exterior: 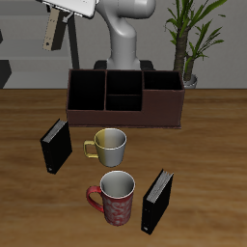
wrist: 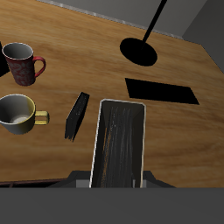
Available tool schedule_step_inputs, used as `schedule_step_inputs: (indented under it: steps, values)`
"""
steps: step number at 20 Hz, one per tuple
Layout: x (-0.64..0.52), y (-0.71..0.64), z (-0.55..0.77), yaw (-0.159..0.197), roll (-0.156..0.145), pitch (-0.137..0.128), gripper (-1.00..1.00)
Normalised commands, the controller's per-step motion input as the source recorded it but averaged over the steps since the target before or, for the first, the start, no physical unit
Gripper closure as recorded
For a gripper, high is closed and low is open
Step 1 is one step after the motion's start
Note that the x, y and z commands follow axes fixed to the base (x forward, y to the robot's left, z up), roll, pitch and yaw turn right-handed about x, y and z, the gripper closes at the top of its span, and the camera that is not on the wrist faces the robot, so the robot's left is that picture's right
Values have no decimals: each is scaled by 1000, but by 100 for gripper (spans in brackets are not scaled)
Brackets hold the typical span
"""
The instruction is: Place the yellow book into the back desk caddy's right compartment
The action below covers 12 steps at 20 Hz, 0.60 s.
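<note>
**Tool.** The tool [exterior: 60,17] is clamped on the yellow book [exterior: 52,35], high above the desk [exterior: 207,145] and off beyond one end of the back desk caddy [exterior: 125,114]. In the wrist view the jaws bear on the book's two broad covers near one end, and the rest of its length stands clear of the tool.

**Location of item.** The book is airborne and tilted. It is well apart from the right compartment [exterior: 162,85], which lies at the caddy's opposite end.

**Handling assessment.** This is judged a stiff, light hardback with smooth covers. Held by one end, it may pivot or slip under a quick swing. A flat grip across the covers is judged sound.

**Hazards.** A black book [exterior: 56,146] and a pale mug [exterior: 110,145] stand nearer the desk's front edge, clear of the likely path.
</note>
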Motion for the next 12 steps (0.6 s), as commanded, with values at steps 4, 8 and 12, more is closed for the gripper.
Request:
schedule_step_inputs:
  steps: [4, 8, 12]
  values:
    - [-183, 467, -92, 42, 78, 46, 100]
    - [-273, 509, 51, 31, 107, 46, 100]
    - [-308, 567, 110, 59, 89, -19, 100]
